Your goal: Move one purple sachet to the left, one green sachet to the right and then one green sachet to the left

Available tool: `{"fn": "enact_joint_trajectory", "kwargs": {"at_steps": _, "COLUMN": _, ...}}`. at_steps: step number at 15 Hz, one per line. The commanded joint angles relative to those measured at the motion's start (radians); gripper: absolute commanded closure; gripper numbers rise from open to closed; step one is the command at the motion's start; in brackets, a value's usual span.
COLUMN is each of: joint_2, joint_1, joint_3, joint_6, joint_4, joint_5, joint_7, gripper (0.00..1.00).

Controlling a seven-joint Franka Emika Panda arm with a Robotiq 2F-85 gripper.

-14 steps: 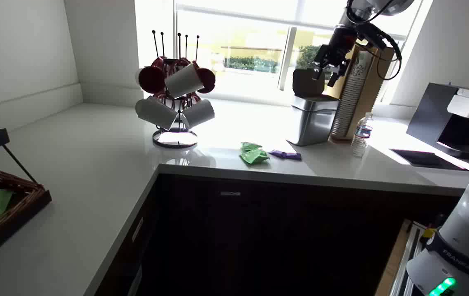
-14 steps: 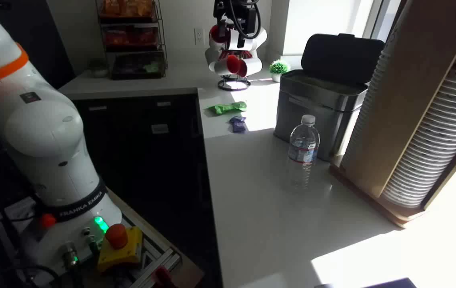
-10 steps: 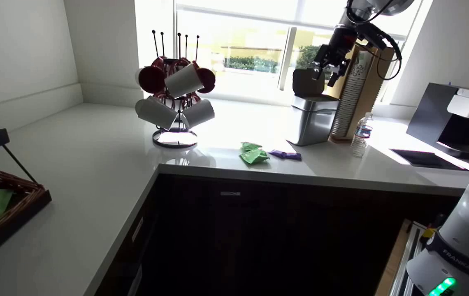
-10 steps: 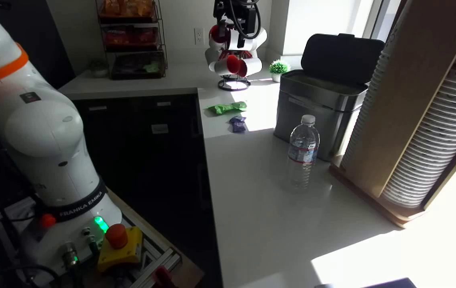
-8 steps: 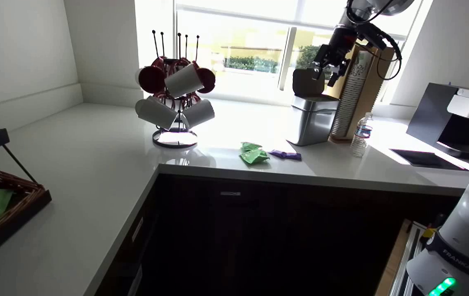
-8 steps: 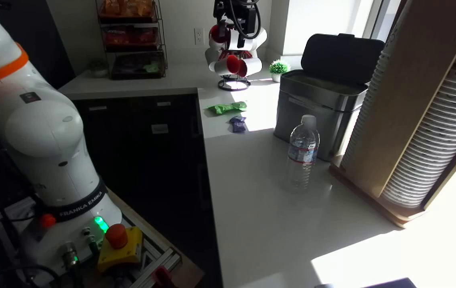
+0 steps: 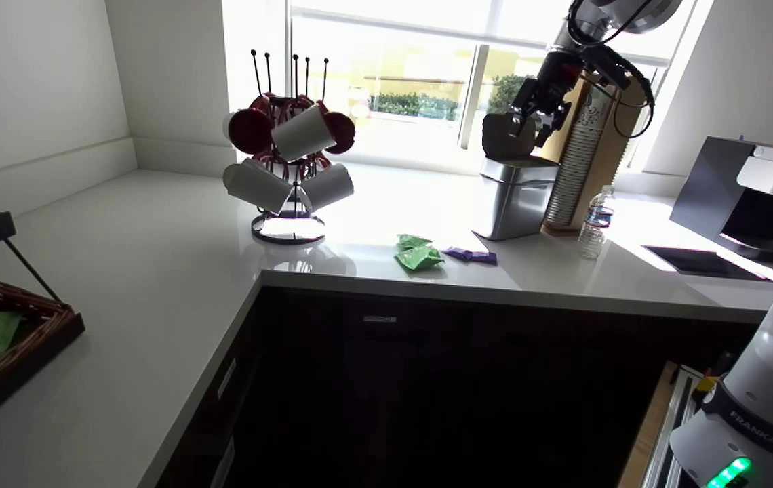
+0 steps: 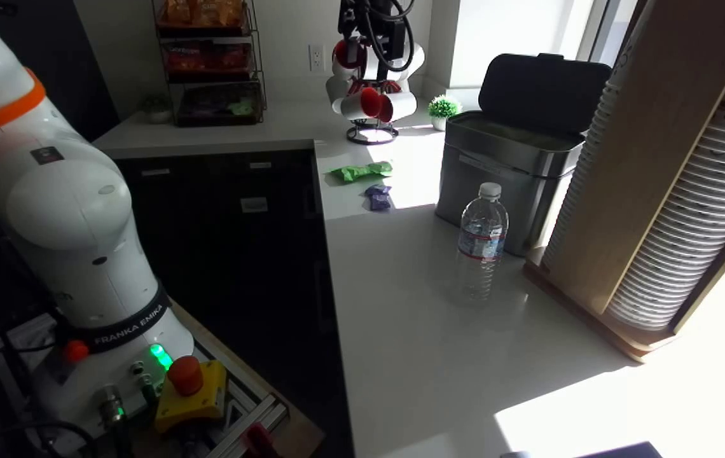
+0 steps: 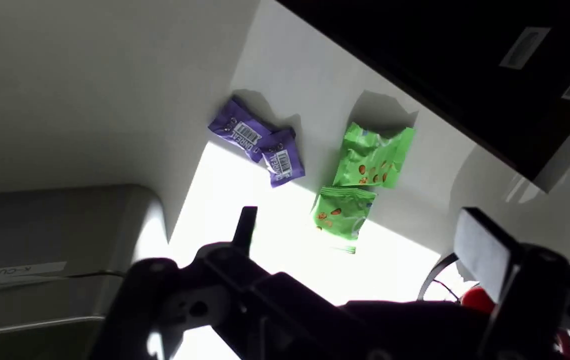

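Two dark purple sachets, one (image 9: pixel 240 128) and another (image 9: pixel 283 157), lie touching or overlapping on the white counter in the wrist view. Two bright green sachets, one (image 9: pixel 373 157) and another (image 9: pixel 342 214), lie beside them, nearly end to end. The purple pair (image 7: pixel 471 255) and green pair (image 7: pixel 419 256) also show in an exterior view. They appear again, purple (image 8: pixel 378 197) and green (image 8: pixel 362 171), in an exterior view. My gripper (image 7: pixel 527 135) is open and empty, high above the counter near the bin's raised lid. In the wrist view its fingers (image 9: pixel 360 215) are wide apart.
A metal bin (image 7: pixel 519 196) with its lid up stands behind the purple sachets. A mug rack (image 7: pixel 288 227) stands left of the green ones. A water bottle (image 8: pixel 483 235) and cup holder (image 8: pixel 617 191) stand near the bin. A basket (image 7: pixel 13 339) holds a green packet.
My gripper has moved slightly left and down in an exterior view and stays open. The sachets have not moved.
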Motion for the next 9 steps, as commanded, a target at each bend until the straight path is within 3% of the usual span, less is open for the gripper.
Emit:
{"fn": "enact_joint_trajectory", "kwargs": {"at_steps": 1, "joint_2": -0.023, "joint_1": -0.003, "joint_3": 0.009, "joint_6": 0.071, "joint_4": -0.081, "joint_5": 0.062, "joint_7": -0.069, "gripper": 0.0}}
{"fn": "enact_joint_trajectory", "kwargs": {"at_steps": 9, "joint_2": -0.033, "joint_1": 0.032, "joint_3": 0.031, "joint_6": 0.376, "joint_4": -0.278, "joint_5": 0.142, "joint_7": -0.22, "gripper": 0.0}}
